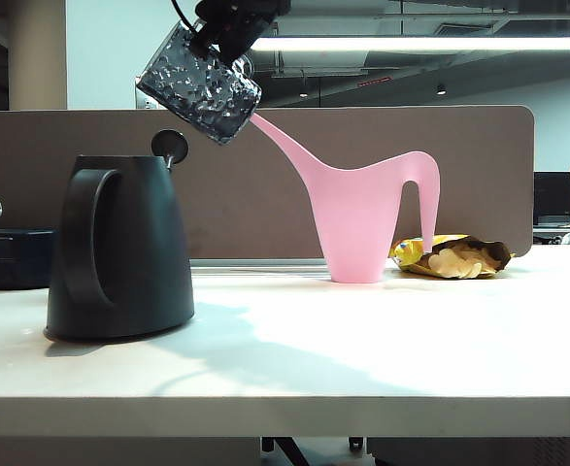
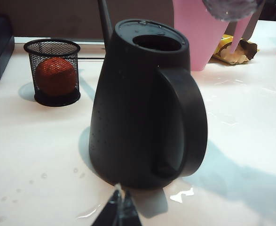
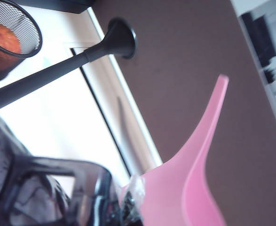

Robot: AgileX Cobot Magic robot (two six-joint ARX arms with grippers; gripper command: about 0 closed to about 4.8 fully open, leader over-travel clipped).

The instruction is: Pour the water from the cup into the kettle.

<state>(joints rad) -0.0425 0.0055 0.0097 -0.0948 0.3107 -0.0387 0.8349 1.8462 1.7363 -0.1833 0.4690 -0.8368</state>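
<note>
Your cup hangs tilted in the air above the kettle, mouth turned up and to the left, just beside the raised knob at the kettle's top. The right gripper reaches in from above and is clamped tight on the cup at its upper side; in the right wrist view you see the cup close up, dark and blurred, so the fingers themselves cannot be made out there. You cannot tell whether any water is leaving the cup.

The kettle stands upright near the table's left front, its loop handle facing the front edge, and its top opening is uncovered. Small drops and a wet patch lie on the table around its base.

The left gripper sits low just in front of the kettle, its dark tips drawn together to a point and holding nothing.

Behind the kettle, toward the back edge, stands a pink watering can, its long spout rising toward the cup. A torn chip bag lies just right of the can. At the back left you have a mesh cup with an orange ball inside.
</note>
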